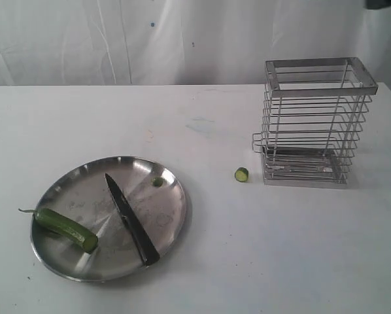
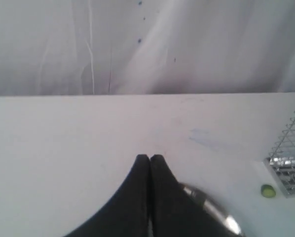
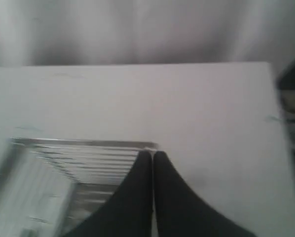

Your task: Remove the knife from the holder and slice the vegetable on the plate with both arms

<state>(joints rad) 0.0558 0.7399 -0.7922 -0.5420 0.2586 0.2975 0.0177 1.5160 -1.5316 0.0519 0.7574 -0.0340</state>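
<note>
The wire holder (image 1: 313,124), tall, silver and empty, stands below the right gripper (image 3: 152,155), whose black fingers meet on nothing. The shiny scuffed plate (image 1: 150,170) lies under the left gripper (image 2: 150,158), likewise pressed together. On it rest the black knife (image 1: 131,218) and, beside it, the glossy dark-green vegetable (image 1: 68,229), its cut end pale.

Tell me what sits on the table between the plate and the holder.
One small round green slice lies between plate and holder, nearer the holder; seen in the exterior view.
</note>
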